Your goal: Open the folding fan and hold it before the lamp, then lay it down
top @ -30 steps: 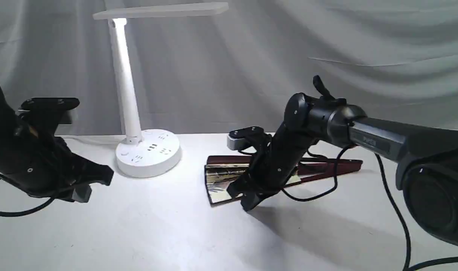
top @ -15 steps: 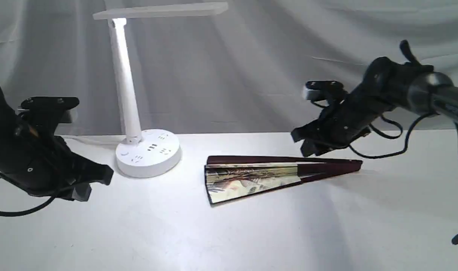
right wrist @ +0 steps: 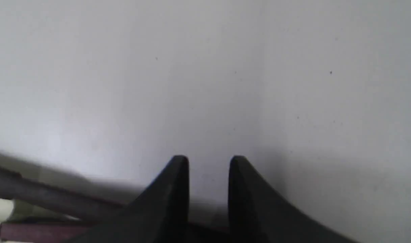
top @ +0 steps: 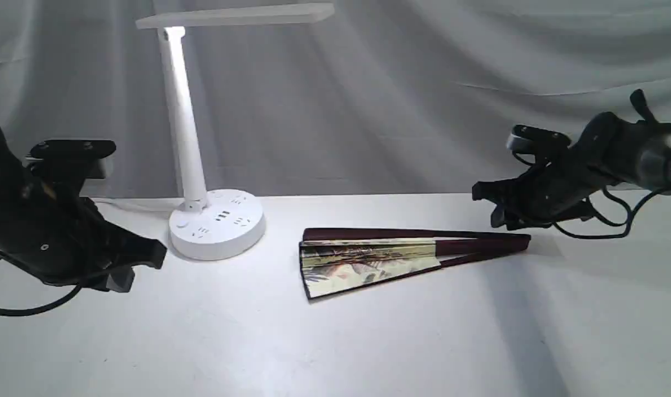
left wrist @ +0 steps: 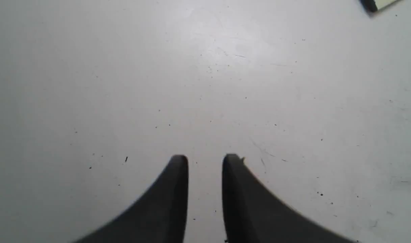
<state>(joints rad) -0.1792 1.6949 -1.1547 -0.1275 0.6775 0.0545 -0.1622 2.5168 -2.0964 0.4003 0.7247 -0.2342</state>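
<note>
Exterior view shows the folding fan (top: pixel 379 259) lying flat on the counter (top: pixel 258 347), spread only into a narrow wedge and free of both arms. Its long axis runs across the counter from one arm to the other. The painted leaf end points toward the lamp (top: pixel 183 127) and the left side, and the dark rib end points toward the right side. The right fingers (right wrist: pixel 173 189) hang in the air close over this rib end and do not touch it. In the right wrist view they stand a little apart with only bare counter between the tips, and the maroon ribs pass beneath their root, to one side. So the fan lies below and slightly behind the tips, not in the gap. The left fingers (left wrist: pixel 171 192) also keep a narrow gap and hold nothing. They hover some way above the counter, well apart from the leaf end, and only one corner of the fan reaches the edge of the left wrist view. I judge the right arm to be clearly the nearer one. If the fan must be taken, these fingers would need to come down and back, and close across the ribs, not along them.
</note>
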